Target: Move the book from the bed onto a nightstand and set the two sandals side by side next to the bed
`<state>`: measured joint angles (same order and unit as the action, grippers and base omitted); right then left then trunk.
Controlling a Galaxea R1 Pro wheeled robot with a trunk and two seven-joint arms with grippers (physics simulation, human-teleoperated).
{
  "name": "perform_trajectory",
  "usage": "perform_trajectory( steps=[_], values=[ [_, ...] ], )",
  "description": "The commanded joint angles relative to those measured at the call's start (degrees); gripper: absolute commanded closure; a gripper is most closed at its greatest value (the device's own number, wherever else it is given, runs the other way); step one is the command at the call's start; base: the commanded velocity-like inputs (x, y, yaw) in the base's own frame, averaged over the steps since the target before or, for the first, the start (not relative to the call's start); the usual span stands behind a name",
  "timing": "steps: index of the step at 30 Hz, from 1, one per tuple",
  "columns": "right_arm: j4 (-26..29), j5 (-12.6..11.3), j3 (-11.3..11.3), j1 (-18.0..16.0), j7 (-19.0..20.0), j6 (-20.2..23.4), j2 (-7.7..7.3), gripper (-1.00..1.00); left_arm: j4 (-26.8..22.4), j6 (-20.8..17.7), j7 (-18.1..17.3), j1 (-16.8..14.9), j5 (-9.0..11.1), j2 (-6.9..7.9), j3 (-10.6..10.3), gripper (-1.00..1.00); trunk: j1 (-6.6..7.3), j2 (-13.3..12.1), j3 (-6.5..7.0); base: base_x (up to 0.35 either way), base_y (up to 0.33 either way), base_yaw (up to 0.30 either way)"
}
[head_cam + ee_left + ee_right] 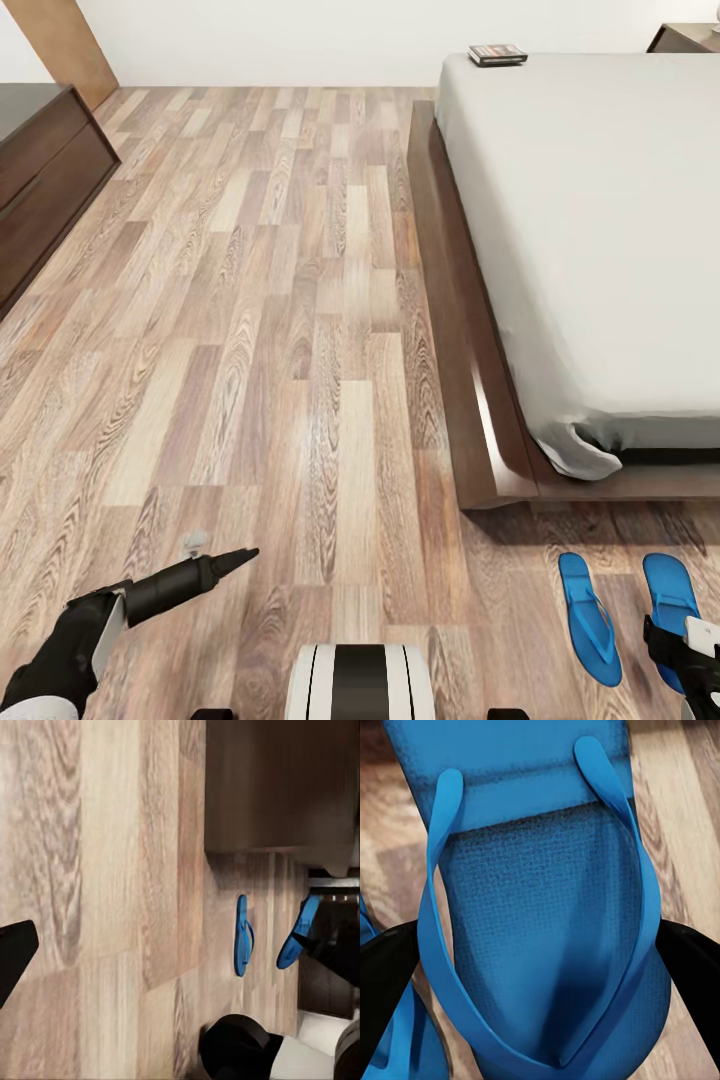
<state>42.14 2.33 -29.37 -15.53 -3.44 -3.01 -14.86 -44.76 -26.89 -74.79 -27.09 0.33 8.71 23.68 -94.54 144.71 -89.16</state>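
Close under my right pincer (540,967), a bright blue sandal (547,945) shows pebbled foam and thin glossy toe straps; my two dark fingers stand wide apart on either side of it, and I cannot tell if they touch it. My head view shows what that close-up cannot: the second sandal (588,618) lies flat just beside it on grey-brown wood planks (250,330), near the bed's (600,230) dark frame corner. The book (497,54) rests on the pale mattress's far corner. My left pincer (232,558) reaches out low over the floor, its opening unclear.
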Motion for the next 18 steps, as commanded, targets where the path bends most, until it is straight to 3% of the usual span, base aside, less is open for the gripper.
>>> perform_trajectory(
  steps=[1, 3, 6, 9, 14, 18],
  values=[
    [0.0, 0.2, 0.0, 0.0, -0.1, -0.2, 0.01, 1.0, -0.6, -1.2, -0.7, 0.0, 0.0, -0.22, -0.7, -1.0, 0.01, 0.0, -0.03, 0.0, 0.0, 0.0],
    [0.0, 0.2, 0.0, 0.0, -0.1, -0.2, 0.01, 1.0, -1.3, -1.9, -3.3, -0.1, 0.1, -0.27, -2.6, -1.0, 0.01, 0.0, -0.03, 0.0, 0.0, 0.0],
    [0.0, 0.2, 0.0, 0.0, -0.1, -0.2, 0.01, 1.0, -1.7, -2.5, -11.8, -0.1, 0.0, 0.34, -4.0, -1.0, 0.01, 0.0, -0.03, 0.0, 0.0, 0.0],
    [0.0, 0.2, 0.0, 0.0, -0.1, -0.2, 0.01, 1.0, -1.8, -2.6, -15.0, -0.1, 0.0, 1.33, -4.2, -1.0, 0.01, 0.0, -0.03, 0.0, 0.0, 0.0],
    [0.0, 0.3, 0.0, 0.0, -0.1, -0.2, 0.01, 1.0, -1.9, -2.6, -15.2, -0.1, 0.0, 2.33, -4.3, -1.0, 0.01, 0.0, -0.03, 0.0, 0.0, 0.0],
    [0.0, 0.2, 0.0, 0.0, -0.1, -0.2, 0.01, 1.0, -2.3, -2.6, -15.2, -0.1, -0.1, 2.53, -4.3, -1.0, -0.09, 0.1, -0.91, 0.0, 0.0, 0.0]
  ],
)
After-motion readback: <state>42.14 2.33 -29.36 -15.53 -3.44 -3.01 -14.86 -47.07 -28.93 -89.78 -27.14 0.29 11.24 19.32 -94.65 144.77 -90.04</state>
